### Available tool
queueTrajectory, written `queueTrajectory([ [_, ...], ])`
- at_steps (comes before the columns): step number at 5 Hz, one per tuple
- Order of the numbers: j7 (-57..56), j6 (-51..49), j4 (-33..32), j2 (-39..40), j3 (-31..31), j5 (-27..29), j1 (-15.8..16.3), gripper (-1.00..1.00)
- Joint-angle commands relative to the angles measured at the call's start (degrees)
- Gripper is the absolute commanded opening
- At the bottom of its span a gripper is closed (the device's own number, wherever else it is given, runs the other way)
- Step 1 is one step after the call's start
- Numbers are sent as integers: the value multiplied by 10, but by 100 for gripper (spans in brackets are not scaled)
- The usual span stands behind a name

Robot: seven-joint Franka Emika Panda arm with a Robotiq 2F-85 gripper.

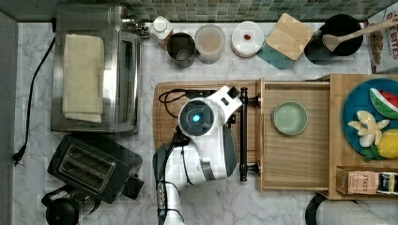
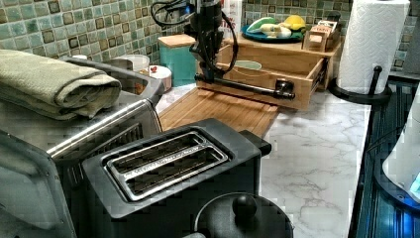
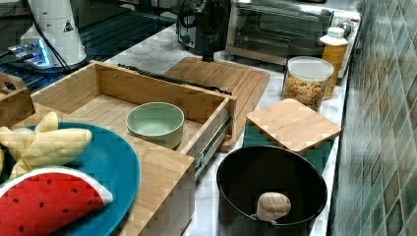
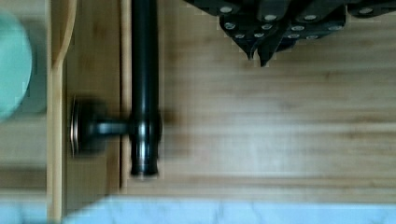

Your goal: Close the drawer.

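Observation:
The drawer (image 1: 295,159) stands pulled out of the wooden cabinet, a light wood box with a pale green bowl (image 1: 290,118) inside. Its long black bar handle (image 1: 243,136) runs across the front panel. My gripper (image 4: 259,55) hangs over the cutting board (image 4: 280,121), just on the board side of the handle (image 4: 144,84), near one end of the bar. The fingers sit together, shut on nothing. In the left view the gripper (image 2: 210,69) reaches down right beside the handle (image 2: 247,87), at the end towards the left view's left.
A toaster oven (image 1: 94,75) and black toaster (image 1: 91,166) stand at the top view's left. Jars and a black pot (image 1: 335,40) line the back wall. A blue fruit plate (image 1: 361,117) sits on the cabinet top. A paper towel roll (image 2: 374,44) stands beside the cabinet.

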Motion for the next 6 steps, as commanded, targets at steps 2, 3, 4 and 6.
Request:
queueTrajectory([
  [2,51,-1,29,59,-11,-45,7,-100],
  [3,36,-1,29,73,-16,-38,1,-100],
  [4,47,23,6,60,-25,-36,-3,-100],
  [6,6,51,-14,42,-29,-19,-30,-100],
])
